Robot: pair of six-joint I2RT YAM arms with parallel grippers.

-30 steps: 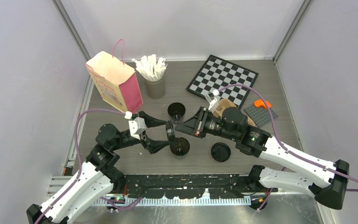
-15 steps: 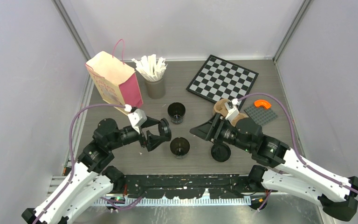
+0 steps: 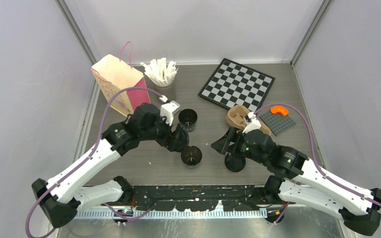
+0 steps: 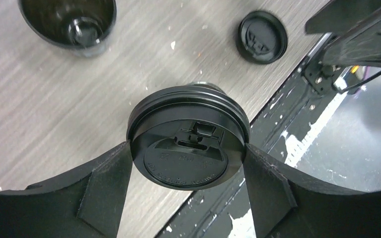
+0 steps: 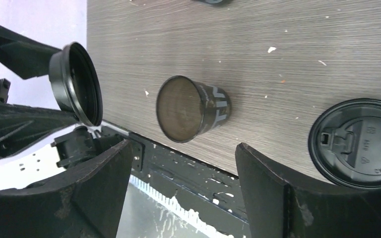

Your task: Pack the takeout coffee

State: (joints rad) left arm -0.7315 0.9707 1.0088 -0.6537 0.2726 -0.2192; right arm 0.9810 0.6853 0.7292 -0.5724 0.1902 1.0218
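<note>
Black plastic everywhere, lol. Top view: the left arm reaches forward, elbow bent, and its left pincer pinches the held lid just beside the near cup. The far cup stands beyond. The right pincer hovers by the loose lid on the surface.

Left wrist view: only the rim is clamped, so an off-centre push could probably tilt the lid or tip the cup.

Right wrist view: the right pincer is spread wide and empty.

The overhead camera looks down on the whole table from high behind its near edge. Both wrist cameras hang close above it, and each catches the same loose lid.
</note>
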